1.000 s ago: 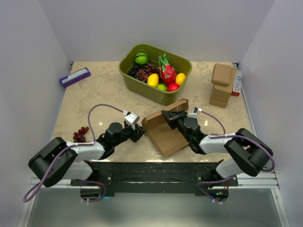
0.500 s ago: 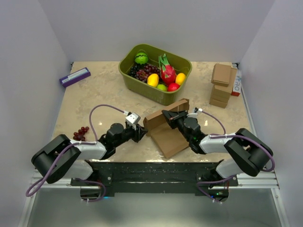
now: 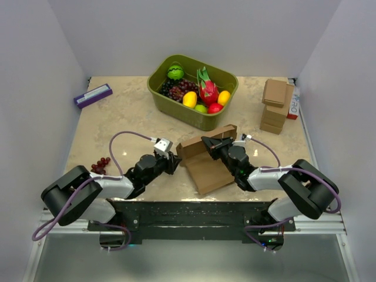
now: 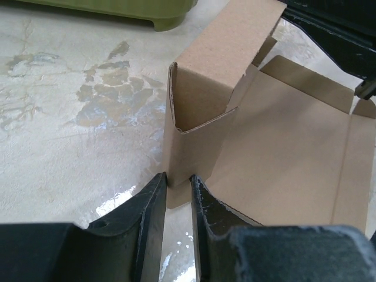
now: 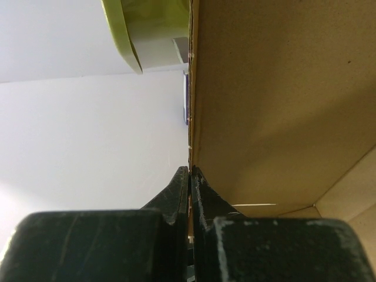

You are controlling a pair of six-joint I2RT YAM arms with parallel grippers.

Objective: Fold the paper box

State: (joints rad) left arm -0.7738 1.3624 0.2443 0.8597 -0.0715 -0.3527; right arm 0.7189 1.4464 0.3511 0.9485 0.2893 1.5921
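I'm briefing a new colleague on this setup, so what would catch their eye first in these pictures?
First, the half-folded plain brown cardboard paper box in the middle of the table, near the arms. The right gripper is shut on its raised rear panel, and the left gripper sits at its upturned left corner. Behind it stands an olive-green plastic tub heaped with bright fruit, and a stack of small brown cardboard boxes sits at the right edge.

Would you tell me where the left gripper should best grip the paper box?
I'd grip the upright corner flap at the paper box's left end, coming low from the near left. It stands as a thin vertical wall ahead of the left gripper, so a finger fits each side; the right gripper holds the far wall.
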